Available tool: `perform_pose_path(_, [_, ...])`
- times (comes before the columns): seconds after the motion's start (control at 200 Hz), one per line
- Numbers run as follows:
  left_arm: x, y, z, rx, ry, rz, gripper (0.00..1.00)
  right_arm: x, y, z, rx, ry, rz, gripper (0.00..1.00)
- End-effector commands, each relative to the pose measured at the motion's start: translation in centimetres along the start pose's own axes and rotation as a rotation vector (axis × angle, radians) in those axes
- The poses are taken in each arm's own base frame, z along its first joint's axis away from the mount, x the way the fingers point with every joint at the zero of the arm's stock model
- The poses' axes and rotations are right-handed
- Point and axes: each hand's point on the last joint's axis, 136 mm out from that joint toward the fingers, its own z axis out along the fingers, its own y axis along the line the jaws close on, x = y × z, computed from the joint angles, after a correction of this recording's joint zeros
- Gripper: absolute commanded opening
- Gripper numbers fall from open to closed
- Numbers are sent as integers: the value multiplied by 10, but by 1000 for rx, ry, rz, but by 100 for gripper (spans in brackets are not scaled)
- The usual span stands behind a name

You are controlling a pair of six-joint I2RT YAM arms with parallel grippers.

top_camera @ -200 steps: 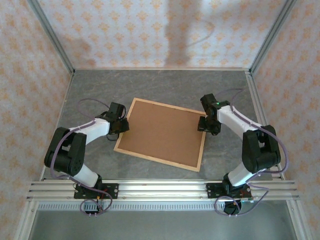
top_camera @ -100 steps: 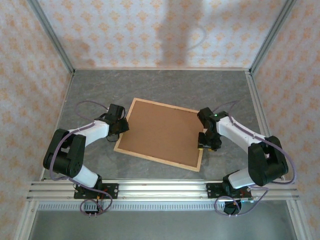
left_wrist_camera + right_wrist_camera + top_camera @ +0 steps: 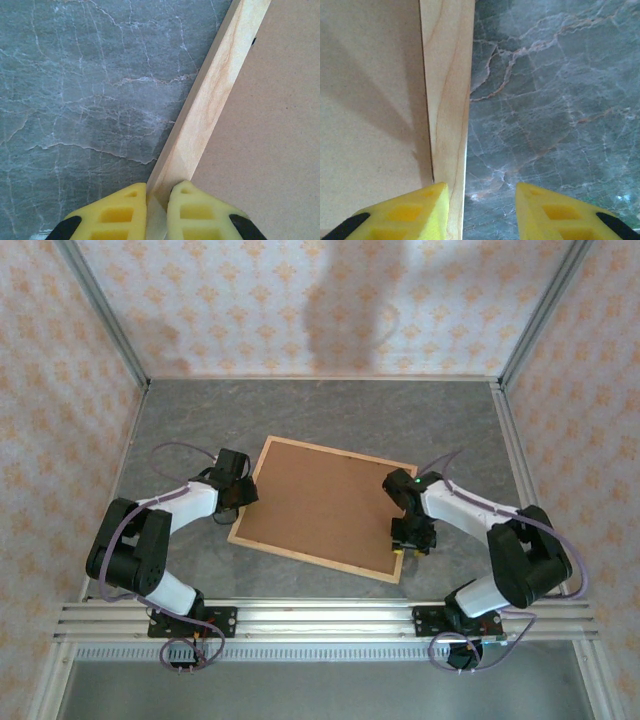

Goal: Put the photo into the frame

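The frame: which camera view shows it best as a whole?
The top external view: the whole frame lies flat on the table, a brown backing board inside. The left wrist view shows one wooden strip clamped by the left gripper; the right wrist view shows another strip at the open right gripper.

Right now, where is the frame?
The frame lies flat on the table, centre of top view, backing up; the left gripper pinches its left edge, the right gripper straddles its right edge.

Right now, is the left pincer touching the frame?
Touching. The left wrist view shows the left pincer with yellow fingers closed on the frame, one each side of its edge.
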Motion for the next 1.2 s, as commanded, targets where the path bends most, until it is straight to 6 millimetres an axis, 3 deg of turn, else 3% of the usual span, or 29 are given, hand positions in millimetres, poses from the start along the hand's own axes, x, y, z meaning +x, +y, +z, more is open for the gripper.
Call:
perform_pose_path(0.0, [55, 30, 15, -109, 176, -18, 11, -2, 1, 7, 10, -3, 10, 39])
perform_pose_path(0.696, [58, 29, 17, -102, 186, -12, 11, 1, 22, 44, -107, 12, 45, 32])
perform_pose_path(1.191, [59, 28, 18, -102, 191, -7, 11, -4, 46, 47, -244, 4, 6, 31])
